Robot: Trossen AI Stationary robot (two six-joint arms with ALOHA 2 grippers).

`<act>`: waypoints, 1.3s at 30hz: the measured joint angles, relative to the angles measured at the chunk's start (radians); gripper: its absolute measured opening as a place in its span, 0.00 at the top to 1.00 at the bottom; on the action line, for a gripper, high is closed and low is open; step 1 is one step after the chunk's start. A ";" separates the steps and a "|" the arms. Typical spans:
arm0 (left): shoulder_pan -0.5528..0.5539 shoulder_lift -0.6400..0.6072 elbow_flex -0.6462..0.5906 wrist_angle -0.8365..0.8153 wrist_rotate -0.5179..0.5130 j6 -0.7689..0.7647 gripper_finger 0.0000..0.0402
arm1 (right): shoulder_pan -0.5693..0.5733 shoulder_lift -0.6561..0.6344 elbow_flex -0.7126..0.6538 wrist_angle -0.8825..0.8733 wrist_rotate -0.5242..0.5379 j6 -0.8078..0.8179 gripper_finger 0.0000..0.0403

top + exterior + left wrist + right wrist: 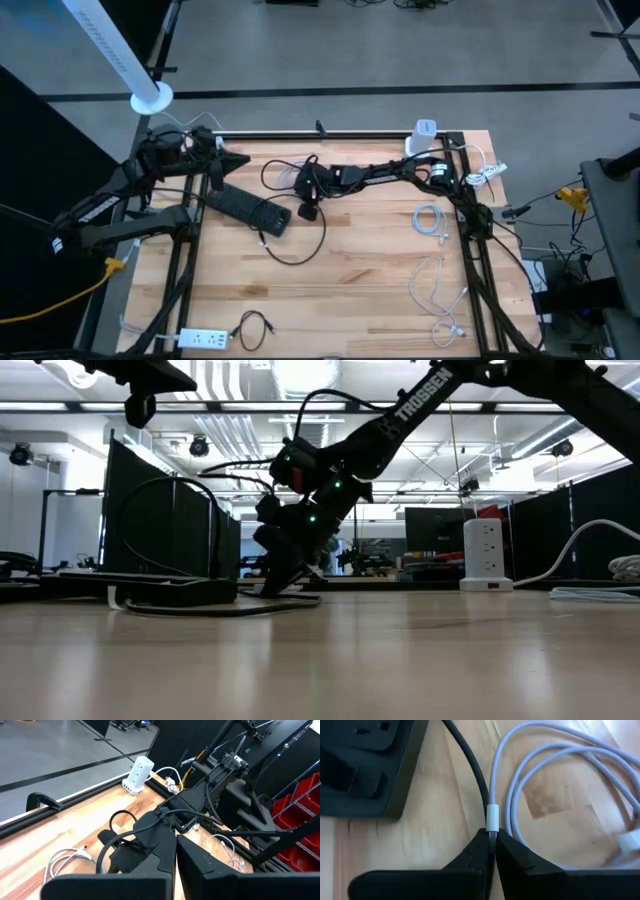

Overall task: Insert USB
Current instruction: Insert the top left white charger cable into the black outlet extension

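A pale braided USB cable (520,785) lies in loops on the wooden table beside a black power strip (245,208) (365,765). A black cord (470,770) runs alongside it. My right gripper (308,212) (491,845) reaches low over the table's middle and is shut on the cable's plug end. My left gripper (235,160) (175,865) hangs raised at the far left, shut, with nothing between its fingers. My right gripper pinches the metal tip (491,835) of the cable's plug between its two fingertips, just below the white plug sleeve (492,817). The fingers slant down from the table's right side, in line with the plug. The cable's loops lie slack on the wood.
A white tower charger (424,132) (485,555) stands at the far right corner. More white cables (430,220) lie along the right side. A white power strip (205,340) and a black cable (255,328) lie at the near edge. A black cord loop (295,250) lies mid-table.
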 joint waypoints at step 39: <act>-0.172 0.291 -0.070 0.648 0.029 0.349 0.53 | 0.011 -0.523 0.000 -0.047 -0.026 -0.146 0.99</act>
